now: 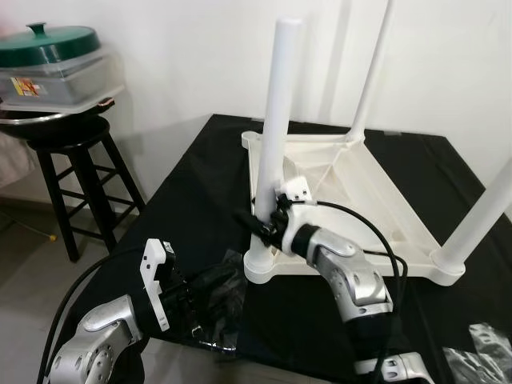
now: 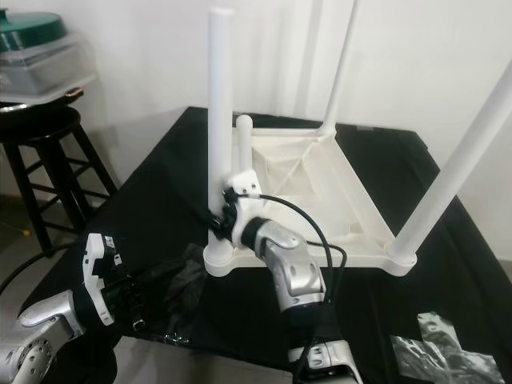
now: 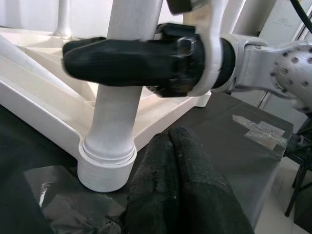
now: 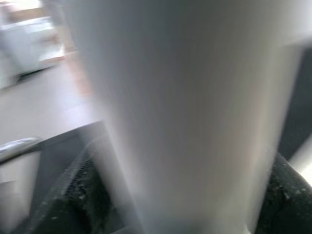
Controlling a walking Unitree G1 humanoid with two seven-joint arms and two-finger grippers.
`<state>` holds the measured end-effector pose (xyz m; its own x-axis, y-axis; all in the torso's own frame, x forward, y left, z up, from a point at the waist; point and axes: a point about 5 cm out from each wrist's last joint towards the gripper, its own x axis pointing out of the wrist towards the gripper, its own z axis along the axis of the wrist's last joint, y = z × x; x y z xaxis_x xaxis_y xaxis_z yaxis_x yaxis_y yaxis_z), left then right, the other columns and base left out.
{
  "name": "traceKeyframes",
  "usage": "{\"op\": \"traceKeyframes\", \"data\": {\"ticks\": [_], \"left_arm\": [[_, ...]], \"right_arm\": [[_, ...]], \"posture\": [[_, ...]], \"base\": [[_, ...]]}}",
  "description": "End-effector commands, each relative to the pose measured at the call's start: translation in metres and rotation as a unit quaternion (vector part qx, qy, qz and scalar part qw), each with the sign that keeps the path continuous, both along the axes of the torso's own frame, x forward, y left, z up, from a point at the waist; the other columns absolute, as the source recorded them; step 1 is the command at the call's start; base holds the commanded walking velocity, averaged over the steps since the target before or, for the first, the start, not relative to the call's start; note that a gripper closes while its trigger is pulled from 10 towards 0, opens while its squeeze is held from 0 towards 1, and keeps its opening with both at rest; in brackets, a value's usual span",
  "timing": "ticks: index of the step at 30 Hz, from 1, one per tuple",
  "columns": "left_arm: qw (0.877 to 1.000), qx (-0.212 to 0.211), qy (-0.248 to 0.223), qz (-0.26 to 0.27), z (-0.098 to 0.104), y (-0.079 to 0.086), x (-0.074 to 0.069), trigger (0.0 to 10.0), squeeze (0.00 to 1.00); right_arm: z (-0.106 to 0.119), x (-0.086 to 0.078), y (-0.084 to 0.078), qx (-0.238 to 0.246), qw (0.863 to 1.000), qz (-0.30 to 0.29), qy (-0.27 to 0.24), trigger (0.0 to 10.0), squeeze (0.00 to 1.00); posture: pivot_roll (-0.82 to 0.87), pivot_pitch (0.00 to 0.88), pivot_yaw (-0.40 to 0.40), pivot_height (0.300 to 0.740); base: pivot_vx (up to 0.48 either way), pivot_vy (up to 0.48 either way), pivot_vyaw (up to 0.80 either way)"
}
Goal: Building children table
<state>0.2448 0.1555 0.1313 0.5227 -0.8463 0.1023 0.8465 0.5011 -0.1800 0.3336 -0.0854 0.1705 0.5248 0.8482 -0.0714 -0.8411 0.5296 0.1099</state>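
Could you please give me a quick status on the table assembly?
Right gripper open around near white leg, seated in its corner socket. Left gripper shut, low on black cloth beside that corner. Nothing in the way.

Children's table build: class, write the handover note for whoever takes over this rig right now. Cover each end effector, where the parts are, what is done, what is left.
Right end effector: open around the near white plastic table leg, low on its shaft.
Left end effector: fingers together, holding nothing, low over the black cloth-covered worktop beside that leg's corner socket.
White plastic tabletop: upside down on the worktop.
Done: three legs stand upright in the corners; the near one sits in its socket.
Left: probably check the near leg's seating, fit the loose fourth leg, turn the table upright.
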Motion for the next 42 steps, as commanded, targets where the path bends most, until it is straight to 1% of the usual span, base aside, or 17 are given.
{"op": "traceKeyframes", "data": {"ticks": [1, 2, 3, 7, 11, 12, 13, 14, 19, 24, 27, 31, 32, 33, 35, 39, 42], "left_arm": [[1.000, -0.002, 0.005, -0.004, -0.002, -0.002, -0.001, 10.0, 0.00], [1.000, -0.002, 0.005, -0.004, -0.003, -0.003, -0.001, 10.0, 0.00], [1.000, -0.002, 0.005, -0.002, -0.003, -0.004, -0.001, 10.0, 0.00], [1.000, -0.001, 0.005, 0.000, -0.004, -0.004, -0.003, 10.0, 0.00], [1.000, 0.000, 0.006, 0.000, -0.004, -0.004, -0.003, 10.0, 0.00], [1.000, 0.001, 0.006, 0.000, -0.005, -0.003, -0.003, 10.0, 0.00], [1.000, 0.001, 0.006, 0.000, -0.005, -0.003, -0.003, 10.0, 0.00], [1.000, 0.002, 0.007, 0.001, -0.005, -0.003, -0.004, 10.0, 0.00], [1.000, 0.004, 0.008, 0.002, -0.005, -0.001, -0.004, 10.0, 0.00], [1.000, 0.004, 0.008, 0.003, -0.004, 0.000, -0.005, 10.0, 0.00], [1.000, 0.003, 0.008, 0.003, -0.003, 0.001, -0.006, 10.0, 0.00], [1.000, 0.003, 0.008, 0.003, -0.003, 0.002, -0.006, 10.0, 0.00], [1.000, 0.003, 0.007, 0.003, -0.002, 0.003, -0.006, 10.0, 0.00], [1.000, 0.004, 0.006, 0.003, -0.001, 0.004, -0.006, 10.0, 0.00], [1.000, 0.007, 0.005, 0.005, 0.000, 0.005, -0.005, 10.0, 0.00], [1.000, 0.006, 0.005, 0.004, 0.000, 0.005, -0.004, 10.0, 0.00], [1.000, 0.004, 0.005, 0.005, 0.000, 0.005, -0.004, 10.0, 0.00]], "right_arm": [[0.014, -0.001, 0.006, 0.015, 0.998, 0.049, -0.031, 10.0, 1.00], [0.023, -0.003, 0.006, 0.012, 0.991, 0.122, -0.047, 10.0, 1.00], [0.028, -0.003, 0.006, 0.003, 0.980, 0.189, -0.056, 10.0, 0.02], [0.038, 0.009, 0.007, -0.020, 0.951, 0.308, -0.029, 10.0, 0.00], [0.040, 0.011, 0.008, -0.021, 0.949, 0.312, -0.028, 10.0, 0.00], [0.043, 0.014, 0.010, -0.015, 0.949, 0.314, -0.024, 8.7, 0.00], [0.043, 0.014, 0.010, -0.015, 0.949, 0.314, -0.024, 8.7, 0.00], [0.045, 0.017, 0.011, -0.013, 0.947, 0.321, -0.012, 0.0, 0.00], [0.047, 0.020, 0.007, -0.012, 0.943, 0.334, 0.001, 0.0, 0.00], [0.039, 0.024, -0.008, -0.030, 0.959, 0.279, -0.021, 0.0, 0.00], [0.008, 0.025, -0.008, -0.060, 0.989, 0.136, -0.016, 0.0, 0.00], [-0.002, 0.023, -0.006, -0.066, 0.994, 0.091, -0.006, 0.0, 0.00], [-0.018, 0.018, -0.004, -0.076, 0.996, -0.039, 0.024, 0.0, 0.00], [-0.025, 0.003, -0.007, -0.090, 0.983, -0.160, 0.019, 0.0, 0.00], [-0.020, -0.014, -0.023, -0.101, 0.954, -0.281, 0.006, 0.0, 0.00], [-0.013, -0.008, -0.032, -0.106, 0.949, -0.296, -0.009, 0.0, 0.00], [-0.004, 0.003, -0.022, -0.089, 0.950, -0.298, -0.018, 0.0, 0.00]], "posture": [[-0.02, 0.000, -0.054, 0.740], [-0.02, 0.000, -0.054, 0.740], [-0.01, 0.000, -0.059, 0.740], [0.01, 0.000, -0.057, 0.740], [0.01, 0.000, -0.057, 0.740], [0.03, 0.000, -0.056, 0.740], [0.03, 0.000, -0.056, 0.740], [0.04, 0.000, -0.052, 0.740], [0.04, 0.000, -0.051, 0.740], [0.02, 0.000, -0.045, 0.740], [0.01, 0.000, -0.044, 0.740], [0.01, 0.000, -0.044, 0.740], [0.01, 0.000, -0.043, 0.740], [0.01, 0.000, -0.036, 0.740], [-0.02, 0.000, -0.015, 0.740], [-0.01, 0.000, -0.043, 0.740], [0.00, 0.000, -0.037, 0.740]], "base": [[0.000, 0.000, 0.00], [0.000, 0.000, 0.00], [0.000, 0.000, 0.00], [0.000, 0.000, 0.00], [0.000, 0.000, 0.00], [0.000, 0.000, 0.00], [0.000, 0.000, 0.00], [0.000, 0.000, 0.00], [0.000, 0.000, 0.00], [0.000, 0.000, 0.00], [0.000, 0.000, 0.00], [0.000, 0.000, 0.00], [0.000, 0.000, 0.00], [0.000, 0.000, 0.00], [0.000, 0.000, 0.00], [0.000, 0.000, 0.00], [0.000, 0.000, 0.00]]}}
